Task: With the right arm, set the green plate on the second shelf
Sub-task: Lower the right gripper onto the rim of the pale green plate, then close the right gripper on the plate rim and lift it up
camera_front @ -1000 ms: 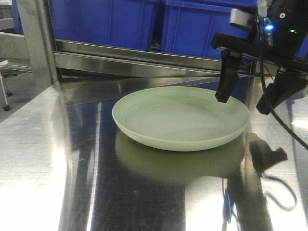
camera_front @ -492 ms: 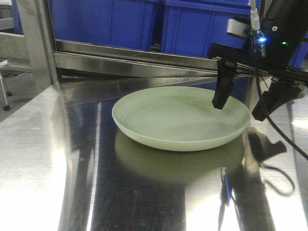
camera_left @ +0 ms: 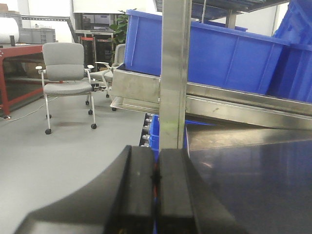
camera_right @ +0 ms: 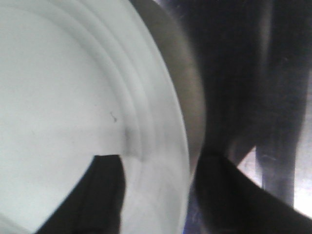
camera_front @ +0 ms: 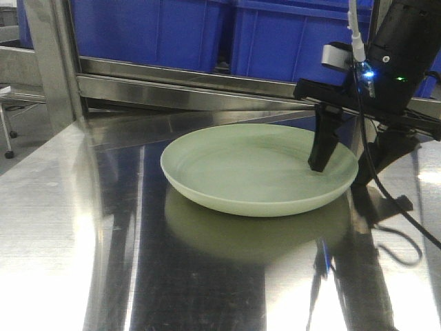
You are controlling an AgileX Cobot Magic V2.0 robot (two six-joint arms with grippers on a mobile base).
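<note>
The green plate [camera_front: 255, 167] lies flat on the shiny steel table [camera_front: 62, 227], pale sage with a low rim. My right gripper [camera_front: 337, 174] is open and straddles the plate's right rim: one finger [camera_front: 322, 148] is inside the plate, the other [camera_front: 375, 162] outside it. In the right wrist view the plate [camera_right: 63, 87] fills the left side, and its rim runs between the two dark fingers of the gripper [camera_right: 158, 165]. My left gripper [camera_left: 156, 168] is shut and empty, off to the side of the table.
A steel shelf rail [camera_front: 200, 86] with blue bins [camera_front: 158, 31] runs behind the plate. A steel upright post [camera_left: 174, 73] stands before the left gripper. Office chairs [camera_left: 66, 73] stand on the grey floor at left.
My right gripper has come down, from above the plate's right edge to straddling its rim, with the inner finger now low inside the plate.
</note>
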